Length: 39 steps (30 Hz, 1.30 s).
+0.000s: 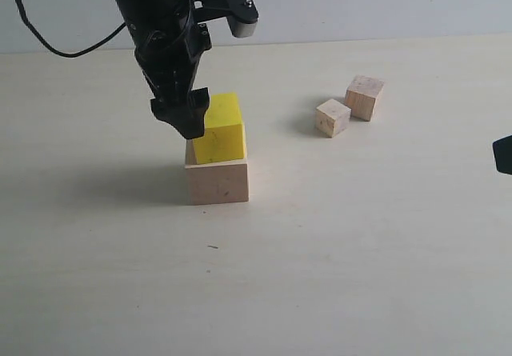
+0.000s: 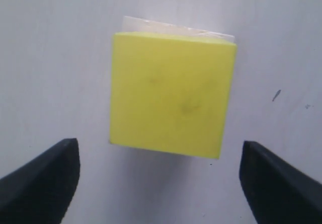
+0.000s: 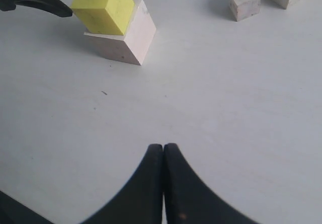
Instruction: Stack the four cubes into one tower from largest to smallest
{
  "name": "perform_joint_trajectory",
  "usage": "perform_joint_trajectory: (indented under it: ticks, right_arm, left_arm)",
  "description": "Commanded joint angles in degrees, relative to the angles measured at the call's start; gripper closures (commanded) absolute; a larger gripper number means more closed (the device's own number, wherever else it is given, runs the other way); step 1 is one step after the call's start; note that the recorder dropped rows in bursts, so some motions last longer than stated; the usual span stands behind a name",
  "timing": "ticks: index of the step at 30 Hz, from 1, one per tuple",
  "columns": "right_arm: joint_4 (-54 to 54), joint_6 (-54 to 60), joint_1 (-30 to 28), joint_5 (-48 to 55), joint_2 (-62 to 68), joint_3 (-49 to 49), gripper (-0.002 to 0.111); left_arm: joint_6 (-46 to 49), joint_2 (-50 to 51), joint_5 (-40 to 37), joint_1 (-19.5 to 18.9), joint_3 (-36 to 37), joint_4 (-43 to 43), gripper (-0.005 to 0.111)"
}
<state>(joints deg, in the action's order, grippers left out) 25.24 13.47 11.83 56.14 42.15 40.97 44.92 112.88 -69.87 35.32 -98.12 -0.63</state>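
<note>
- The yellow cube [image 1: 219, 128] rests on the large pale wood cube [image 1: 218, 182], so the tower's first two levels are in place.
- The left gripper [image 2: 160, 150] hangs just above the yellow cube. Its fingers [image 2: 48, 176] are spread wide, one to each side, clear of the faces and holding nothing.
- The yellow cube looks slightly turned and set toward one edge of the base beneath it. That should be stable enough, but it leaves less margin for the levels above.
- Lift straight up from the yellow cube, with no sideways drift, so that neither finger clips a corner and skews it.
- The two small wood cubes lie on the worktop [image 1: 360, 252], well apart from the yellow cube on the right arm's side and almost touching each other.
- Of that pair, take the one farther from the yellow cube [image 1: 364, 98] next, since it looks slightly bigger. Leave the nearer one [image 1: 333, 118] for the top.
- Centre the next cube on the yellow cube's top face, not on the base below it.
- The right gripper [image 3: 163, 183] idles well away from the yellow cube with its fingers pressed together, empty.
</note>
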Motion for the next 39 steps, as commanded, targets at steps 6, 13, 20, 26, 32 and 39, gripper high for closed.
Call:
perform_joint_trajectory:
  ticks: [6,13,20,26,32,39]
  right_arm:
    - [0.2,0.5,-0.2,-0.1,-0.1,-0.2,0.108]
    - [0.2,0.5,-0.2,-0.1,-0.1,-0.2,0.108]
    - [0.2,0.5,-0.2,-0.1,-0.1,-0.2,0.108]
    - [0.2,0.5,-0.2,-0.1,-0.1,-0.2,0.108]
    - [0.2,0.5,-0.2,-0.1,-0.1,-0.2,0.108]
    - [-1.9,0.6,-0.2,-3.1,-0.1,-0.2,0.108]
  left_arm:
    - [0.0,0.8,2.0,-0.1,0.1,-2.7,0.025]
    - [0.0,2.8,2.6,-0.7,0.1,-2.5,0.025]
    - [0.0,3.8,3.0,-1.6,0.1,-2.5,0.025]
    - [0.0,3.8,3.5,-1.6,0.1,-2.4,0.025]
    - [-0.2,3.8,2.6,-1.6,0.1,-2.3,0.025]
    - [-3.5,-5.3,-0.1,-1.6,0.1,-3.1,0.025]
